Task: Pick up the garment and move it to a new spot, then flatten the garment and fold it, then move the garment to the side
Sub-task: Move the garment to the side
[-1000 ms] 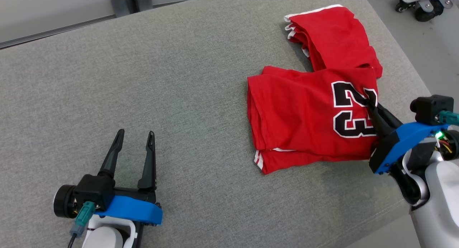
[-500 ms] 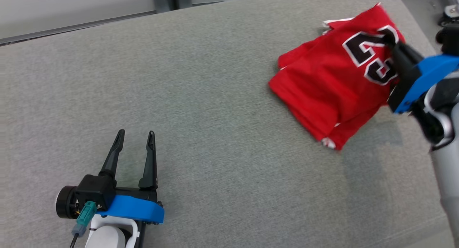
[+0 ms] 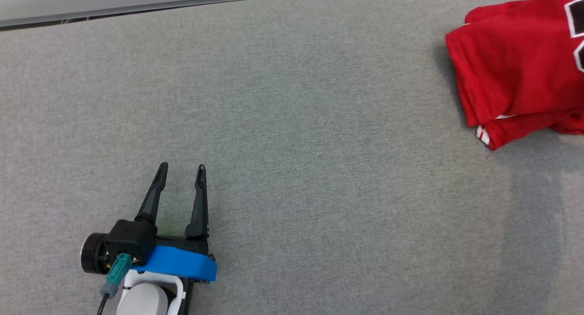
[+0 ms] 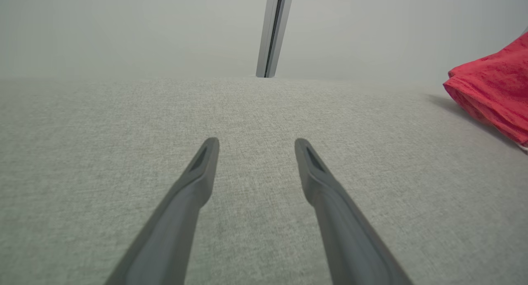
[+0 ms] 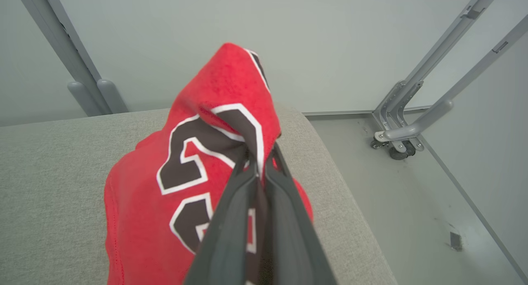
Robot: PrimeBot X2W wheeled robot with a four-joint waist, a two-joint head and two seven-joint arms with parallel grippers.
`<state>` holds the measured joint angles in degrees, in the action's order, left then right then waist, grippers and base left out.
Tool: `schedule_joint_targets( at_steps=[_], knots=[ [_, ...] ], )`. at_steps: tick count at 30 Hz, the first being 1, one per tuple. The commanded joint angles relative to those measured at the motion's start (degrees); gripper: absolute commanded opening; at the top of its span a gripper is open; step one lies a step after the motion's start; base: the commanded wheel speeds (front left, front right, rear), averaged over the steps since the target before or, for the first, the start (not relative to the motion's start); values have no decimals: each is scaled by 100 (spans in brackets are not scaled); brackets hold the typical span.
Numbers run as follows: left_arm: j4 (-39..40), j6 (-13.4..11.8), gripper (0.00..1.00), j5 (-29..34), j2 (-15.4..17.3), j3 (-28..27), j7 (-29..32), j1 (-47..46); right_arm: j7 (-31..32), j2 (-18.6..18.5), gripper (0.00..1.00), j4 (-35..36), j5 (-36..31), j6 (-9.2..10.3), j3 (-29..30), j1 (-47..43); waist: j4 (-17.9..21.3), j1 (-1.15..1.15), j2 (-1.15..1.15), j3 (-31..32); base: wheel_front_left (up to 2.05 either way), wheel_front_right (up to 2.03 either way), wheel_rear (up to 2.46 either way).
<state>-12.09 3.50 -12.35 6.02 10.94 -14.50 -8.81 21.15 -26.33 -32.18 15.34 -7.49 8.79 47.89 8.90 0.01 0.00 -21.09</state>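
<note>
Now, right claw (image 5: 260, 163) tight on the red jersey (image 5: 222, 83); left claw (image 3: 181, 167) wide, empty, over grey tabletop (image 3: 319, 169).

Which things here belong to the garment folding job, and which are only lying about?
Job: red jersey with black number, pinched in the shut right gripper; open left gripper; grey fabric tabletop.
Lying about: grey metal wheeled frame on the floor; grey upright post at the back.
</note>
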Motion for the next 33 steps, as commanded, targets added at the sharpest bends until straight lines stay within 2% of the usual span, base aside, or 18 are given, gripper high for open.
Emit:
schedule_joint_targets(
  at_steps=[1, 2, 4, 8, 13, 18, 26, 33],
  knots=[
    [-1, -4, 100, 21, 23, 9, -28, -103, -18, -98, 0, -68, -148, 0, 121, 64, -79, -1, 0, -66, 0, 0, 0],
    [-3, -5, 100, 25, 29, 12, -31, -110, -91, -136, 0, -119, -234, 0, 246, 69, -104, -1, 0, -89, 0, 0, 0],
    [-4, -2, 100, 25, 39, 20, -38, -131, -306, -155, 100, -228, -566, 0, 510, 82, -143, -1, 0, -133, 0, 0, 0],
    [-25, 3, 100, 16, 58, 38, -38, -177, -716, 132, 100, -460, -985, 0, 862, 90, -194, -1, 0, -174, 0, 0, 0],
    [-43, -19, 100, -11, 71, 35, -45, -189, -1026, 360, 100, -616, -1247, 0, 884, 40, -205, -1, 0, -162, 0, 0, 0],
    [-33, -71, 100, -29, 99, -8, -52, -164, -1279, 509, 100, -651, -1282, 0, 545, 91, -161, -1, 0, -80, 0, 0, 0],
    [-38, -114, 100, -202, 59, -151, -66, -89, -1854, 728, 100, -372, -1118, 0, -355, -153, -189, -1, 0, 331, 0, 0, 0],
    [-239, -183, 100, -415, -14, -394, -72, 112, -2640, 1310, 100, 10, -1095, 0, -564, -951, -422, -1, 0, 865, 0, 0, 0]
  ],
)
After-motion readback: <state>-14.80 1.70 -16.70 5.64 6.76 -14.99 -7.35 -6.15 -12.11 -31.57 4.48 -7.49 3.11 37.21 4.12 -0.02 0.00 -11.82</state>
